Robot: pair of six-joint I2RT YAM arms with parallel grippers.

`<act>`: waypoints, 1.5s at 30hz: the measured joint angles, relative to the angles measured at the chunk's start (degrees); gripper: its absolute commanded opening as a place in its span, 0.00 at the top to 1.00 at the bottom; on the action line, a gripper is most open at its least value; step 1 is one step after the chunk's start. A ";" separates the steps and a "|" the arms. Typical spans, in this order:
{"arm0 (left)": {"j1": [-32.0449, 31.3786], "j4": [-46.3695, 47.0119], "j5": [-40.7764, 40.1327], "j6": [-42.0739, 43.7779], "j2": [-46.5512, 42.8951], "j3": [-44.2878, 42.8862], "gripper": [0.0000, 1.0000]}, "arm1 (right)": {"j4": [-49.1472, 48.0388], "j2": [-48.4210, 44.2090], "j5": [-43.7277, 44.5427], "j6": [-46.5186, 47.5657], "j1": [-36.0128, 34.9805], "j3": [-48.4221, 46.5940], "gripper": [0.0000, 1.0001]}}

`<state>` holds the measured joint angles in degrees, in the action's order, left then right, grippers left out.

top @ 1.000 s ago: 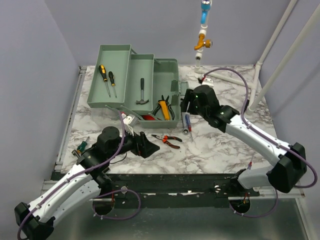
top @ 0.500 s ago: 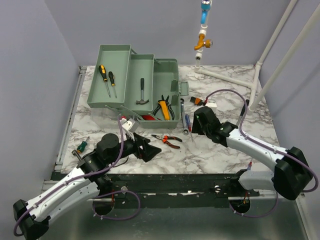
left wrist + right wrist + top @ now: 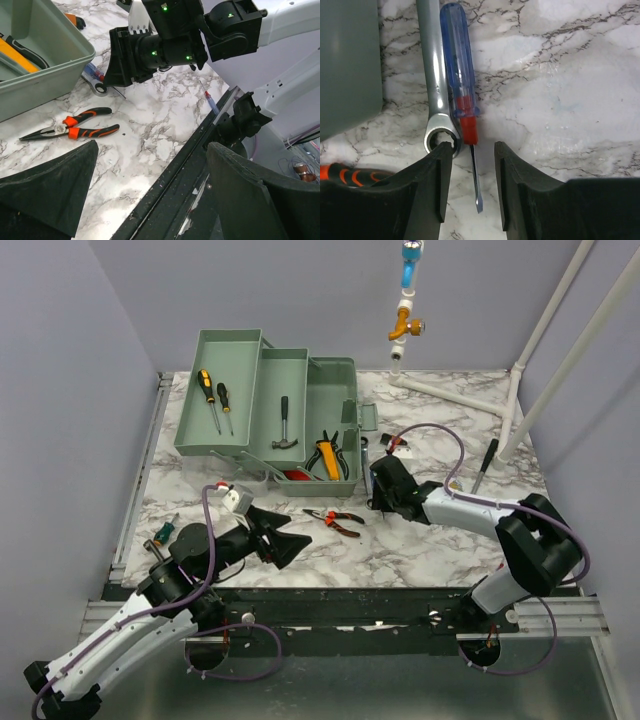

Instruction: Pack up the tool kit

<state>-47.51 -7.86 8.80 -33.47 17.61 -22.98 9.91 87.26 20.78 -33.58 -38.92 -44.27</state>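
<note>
beside the green plastic toolbox (image 3: 300,375), right gripper (image 3: 472,155) had descended over the blue-handled screwdriver (image 3: 454,55), jaws narrowly parted astride its shaft; grasp pending. left gripper (image 3: 152,150) splayed wide.

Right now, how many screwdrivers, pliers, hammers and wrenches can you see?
Screwdrivers: 5
Pliers: 2
Hammer: 1
Wrench: 1
Total: 9
A few other bits are too small to name, so they are not counted.
</note>
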 measured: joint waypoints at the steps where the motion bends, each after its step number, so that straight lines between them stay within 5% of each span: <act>1: 0.00 -0.22 -0.11 -0.07 -0.39 0.15 0.08 | -0.31 0.63 0.17 -0.24 0.02 -0.33 0.57; 7: 0.00 -0.94 -0.37 -0.22 -0.44 0.31 0.08 | -1.88 5.16 1.92 -2.34 0.07 -2.82 0.66; 14: -0.13 -1.29 -0.35 -0.22 1.40 0.31 0.08 | -1.99 6.14 3.58 -3.98 0.31 -3.76 0.92; 29: -0.24 2.14 -0.35 -4.50 14.69 -2.21 0.08 | 0.42 -14.45 0.44 -2.75 0.42 3.02 0.99; 37: -0.24 8.48 -1.33 -11.39 32.89 -13.25 0.08 | -1.01 -31.69 -9.88 -0.15 0.42 8.44 0.99; 45: -0.24 10.75 -1.86 -14.23 50.97 -29.42 0.09 | -2.54 -38.40 -18.91 0.70 0.42 8.44 0.99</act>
<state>-47.75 2.90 6.94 -47.70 68.58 -52.40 7.38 48.86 1.87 -32.88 -38.50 -35.83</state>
